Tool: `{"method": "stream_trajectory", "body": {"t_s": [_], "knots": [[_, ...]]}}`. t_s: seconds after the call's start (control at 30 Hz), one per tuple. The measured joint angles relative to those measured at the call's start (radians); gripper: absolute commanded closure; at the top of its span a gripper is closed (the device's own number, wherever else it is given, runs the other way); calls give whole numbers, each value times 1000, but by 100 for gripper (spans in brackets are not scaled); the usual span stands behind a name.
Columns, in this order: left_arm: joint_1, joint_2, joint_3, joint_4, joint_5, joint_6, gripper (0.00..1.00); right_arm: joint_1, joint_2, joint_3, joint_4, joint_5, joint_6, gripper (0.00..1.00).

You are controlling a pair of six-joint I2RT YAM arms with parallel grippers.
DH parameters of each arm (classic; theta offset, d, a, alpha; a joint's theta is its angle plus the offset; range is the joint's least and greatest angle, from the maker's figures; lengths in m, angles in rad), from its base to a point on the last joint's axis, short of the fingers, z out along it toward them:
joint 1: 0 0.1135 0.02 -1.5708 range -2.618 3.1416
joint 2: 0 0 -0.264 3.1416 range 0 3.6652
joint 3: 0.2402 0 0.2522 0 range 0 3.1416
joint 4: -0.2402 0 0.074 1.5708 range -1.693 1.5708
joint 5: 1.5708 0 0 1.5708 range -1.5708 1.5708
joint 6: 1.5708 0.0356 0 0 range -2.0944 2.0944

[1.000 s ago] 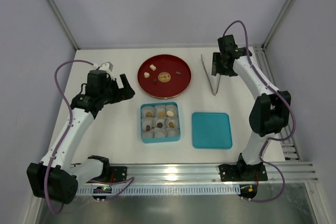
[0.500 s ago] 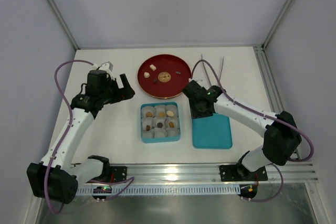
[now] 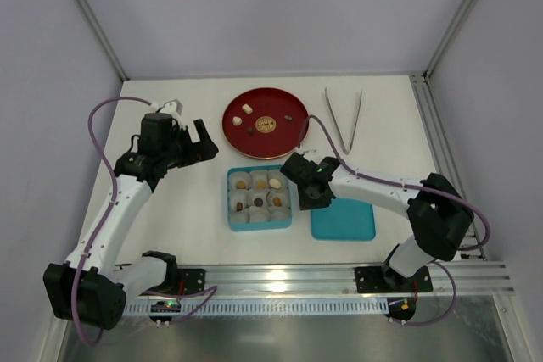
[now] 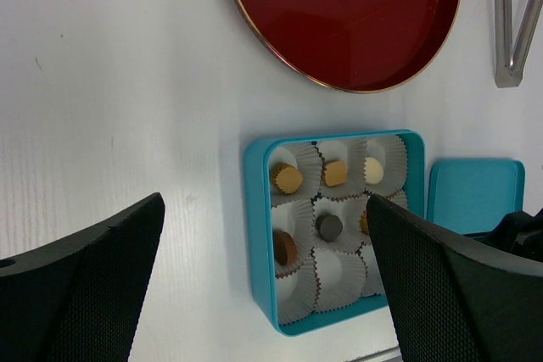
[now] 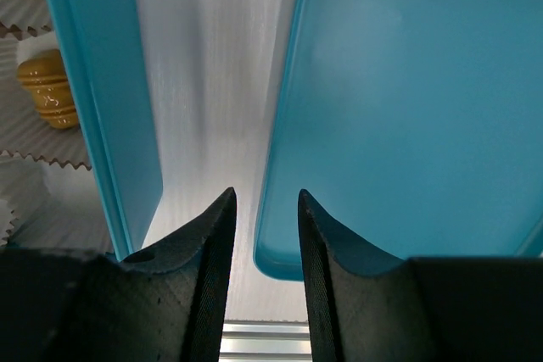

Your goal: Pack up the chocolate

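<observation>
The red plate (image 4: 356, 31) and tweezers (image 4: 507, 74) run off the left wrist view's top edge; from above, the right tool (image 3: 307, 198) hides the left edge of the teal lid (image 3: 346, 219).

Walls (image 3: 271, 6): plain pale lavender-grey panels on three sides
Frame posts (image 3: 91, 19): slanted aluminium struts at both back corners
Surface (image 3: 187, 209): white, matte
Rail (image 3: 297, 275): slotted aluminium along the near edge
Front ledge (image 3: 280, 336): brushed grey metal
Light: even, soft shadows

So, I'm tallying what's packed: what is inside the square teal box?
Nine crinkled white paper cups fill the square teal box. Six hold chocolate pieces; the three in the near row look empty. The box floor is covered by the cups.
</observation>
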Motion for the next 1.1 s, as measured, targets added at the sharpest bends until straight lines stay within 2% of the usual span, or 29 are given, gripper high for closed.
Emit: {"method": "stream_trajectory", "body": {"t_s": [0.37, 1.1], "knots": [[0, -1, -5, 4, 0, 0, 0, 0, 115, -1, 75, -15, 3, 67], [0, -1, -5, 4, 1, 0, 0, -21, 113, -50, 157, -49, -1, 76]]}}
